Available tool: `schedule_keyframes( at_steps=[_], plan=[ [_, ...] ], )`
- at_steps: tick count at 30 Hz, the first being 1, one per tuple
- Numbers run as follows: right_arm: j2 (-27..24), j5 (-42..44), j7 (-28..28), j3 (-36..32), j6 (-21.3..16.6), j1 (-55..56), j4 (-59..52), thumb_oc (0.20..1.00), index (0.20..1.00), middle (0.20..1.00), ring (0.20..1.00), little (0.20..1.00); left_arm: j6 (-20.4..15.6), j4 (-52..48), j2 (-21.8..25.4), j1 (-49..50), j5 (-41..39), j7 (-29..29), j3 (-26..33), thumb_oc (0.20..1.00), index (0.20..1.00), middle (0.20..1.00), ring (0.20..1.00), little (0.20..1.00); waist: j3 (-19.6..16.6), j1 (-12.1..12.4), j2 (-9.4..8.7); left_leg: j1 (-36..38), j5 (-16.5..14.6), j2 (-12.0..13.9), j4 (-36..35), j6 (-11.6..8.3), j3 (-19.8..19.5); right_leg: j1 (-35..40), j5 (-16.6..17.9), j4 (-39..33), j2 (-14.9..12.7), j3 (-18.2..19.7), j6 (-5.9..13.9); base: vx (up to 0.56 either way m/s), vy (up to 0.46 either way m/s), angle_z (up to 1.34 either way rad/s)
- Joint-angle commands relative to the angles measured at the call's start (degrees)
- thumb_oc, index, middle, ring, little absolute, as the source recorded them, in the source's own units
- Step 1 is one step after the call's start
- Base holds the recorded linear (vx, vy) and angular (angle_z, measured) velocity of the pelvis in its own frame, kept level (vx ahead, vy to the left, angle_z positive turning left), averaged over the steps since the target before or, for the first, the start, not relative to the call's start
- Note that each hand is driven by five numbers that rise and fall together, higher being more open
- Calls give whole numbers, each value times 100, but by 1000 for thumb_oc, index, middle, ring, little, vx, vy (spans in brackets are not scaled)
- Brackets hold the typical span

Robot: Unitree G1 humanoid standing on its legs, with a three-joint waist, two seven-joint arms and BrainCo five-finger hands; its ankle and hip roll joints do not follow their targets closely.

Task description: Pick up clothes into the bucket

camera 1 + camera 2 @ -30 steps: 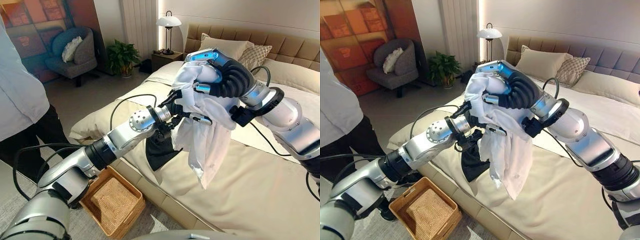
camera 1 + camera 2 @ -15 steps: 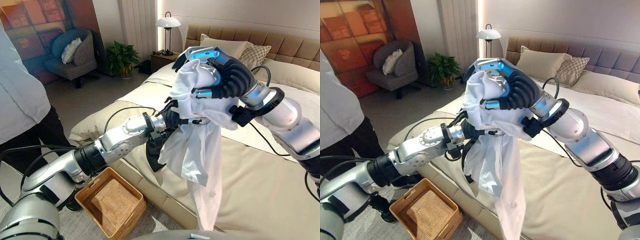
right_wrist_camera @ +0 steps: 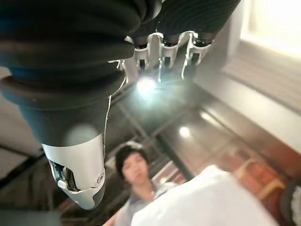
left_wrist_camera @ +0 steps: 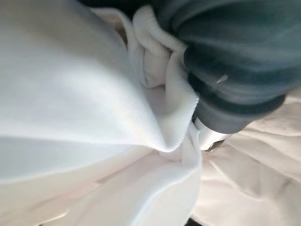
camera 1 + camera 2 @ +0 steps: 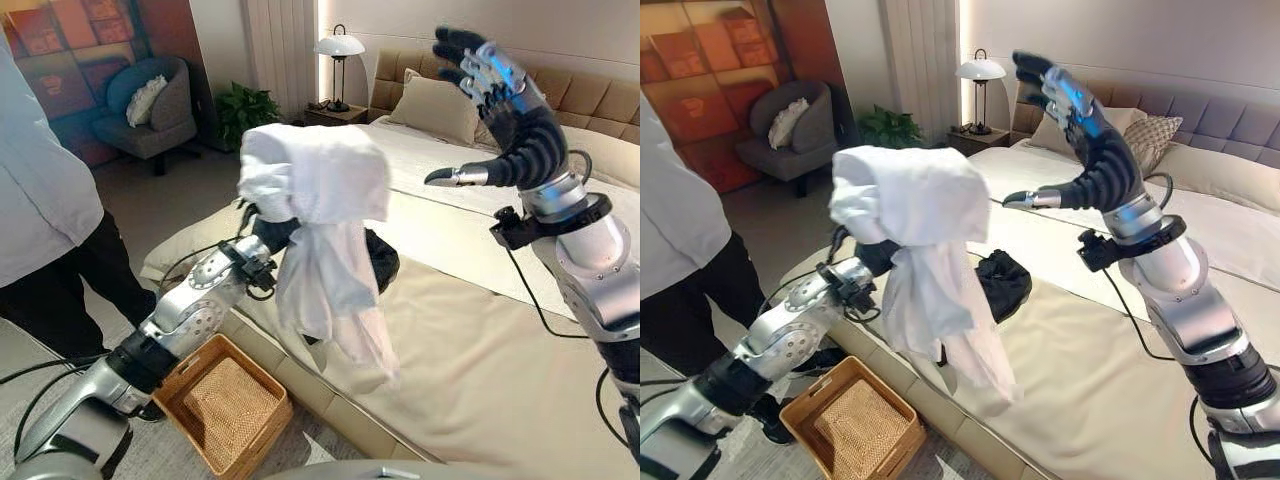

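A white garment [image 5: 320, 180] is draped over my left hand [image 4: 235, 70] and held high beside the bed's left edge, its tail hanging down past the mattress side. The cloth covers that hand and bunches against its dark cover. My right hand [image 5: 500, 110] is raised above the bed, open, fingers [image 3: 164, 52] straight and apart from the cloth. A square wicker basket [image 5: 225, 400] stands on the floor by the bed, below and left of the hanging garment. A black garment [image 5: 1002, 280] lies crumpled on the bed behind the white one.
The beige bed [image 5: 500, 380] spreads to the right, with pillows [image 5: 440, 105] at the headboard. A person [image 5: 40, 200] in a white top stands at the left, close to the basket. An armchair [image 5: 150, 100], a plant [image 5: 245, 115] and a bedside lamp [image 5: 337, 60] stand farther back.
My right hand has let go of the white garment and lifted away, open. My left arm has carried the garment to the left, nearer the basket. The black garment now lies uncovered.
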Motion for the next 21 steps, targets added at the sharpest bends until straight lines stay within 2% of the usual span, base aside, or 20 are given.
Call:
schedule_keyframes(
  at_steps=[1,2,4,6,7,8,10,13,17,18,19,21],
  plan=[
    [439,9,-22,-599,-131,657,439,1000,1000,1000,1000,1000,-689,-77,236,261,944,267,1214,200,200,200,200,200,-147,133,-234,-25,-703,4,567,75,-314,-187,-153,495,-413,-104,441,0,0,0],
    [444,7,-21,-598,-127,674,425,1000,1000,1000,1000,1000,-683,-99,236,291,955,275,1223,200,200,200,200,200,-160,128,-235,-26,-704,5,567,75,-315,-188,-156,496,-413,-105,441,0,0,0],
    [811,19,29,-915,-62,1292,679,1000,1000,1000,1000,1000,-847,-266,272,769,1567,413,1892,200,200,200,200,200,-115,146,-238,-59,-696,8,567,77,-321,-221,-165,507,-409,-109,426,0,0,0],
    [1189,16,87,-1091,-17,1800,938,1000,1000,1000,1000,1000,-993,-382,171,1167,1919,559,2466,200,200,200,200,200,-71,144,-236,-97,-694,-2,571,81,-337,-264,-172,525,-404,-103,413,0,0,0],
    [1529,-112,99,-1196,13,2193,1316,1000,1000,1000,1000,1000,-1113,-395,16,1439,2223,751,2934,200,200,200,200,200,-21,145,-232,-136,-697,-10,585,86,-345,-306,-183,557,-400,-109,402,0,0,0],
    [1531,-115,99,-1186,8,2196,1318,1000,1000,1000,1000,1000,-1110,-410,14,1459,2232,758,2942,200,200,200,200,200,-29,138,-233,-137,-700,-10,588,86,-346,-307,-187,560,-400,-110,402,0,0,0],
    [1907,-180,170,-1183,28,2662,1866,1000,1000,1000,1000,1000,-1272,-424,-148,1737,2481,967,3457,200,200,200,200,200,48,154,-228,-192,-701,-26,612,92,-358,-348,-183,583,-412,-117,393,-9,12,2],
    [2274,-316,179,-1124,23,3020,2567,1000,1000,1000,1000,1000,-1484,-365,-424,1871,2705,1293,3919,200,200,200,200,200,166,141,-244,-309,-714,-45,685,98,-382,-446,-184,645,-430,-124,388,-37,20,4],
    [2554,-542,67,-949,30,3213,3926,1000,1000,1000,1000,1000,-1597,-154,-685,2041,3126,1652,4182,200,200,200,200,200,357,132,-255,-578,-731,-91,856,102,-421,-649,-182,736,-451,-134,384,-63,26,4],
    [2564,-758,1,-810,61,3215,4611,1000,1000,1000,1000,1000,-1632,-8,-689,2066,3335,1833,4210,200,200,200,200,200,487,150,-264,-703,-724,-116,923,102,-449,-746,-167,788,-467,-154,386,-60,27,6],
    [2563,-758,-1,-801,40,3190,4644,1000,1000,1000,1000,1000,-1636,-3,-688,2060,3341,1839,4213,200,200,200,200,200,481,139,-265,-726,-730,-118,939,103,-454,-763,-172,799,-469,-158,387,-80,30,6],
    [2493,-1137,-84,-549,116,3127,5498,1000,1000,1000,1000,1000,-1700,363,-661,1991,3500,2058,4226,200,200,200,200,200,728,168,-273,-969,-707,-151,1064,97,-495,-977,-163,932,-498,-200,390,-94,34,9]
  ],
)
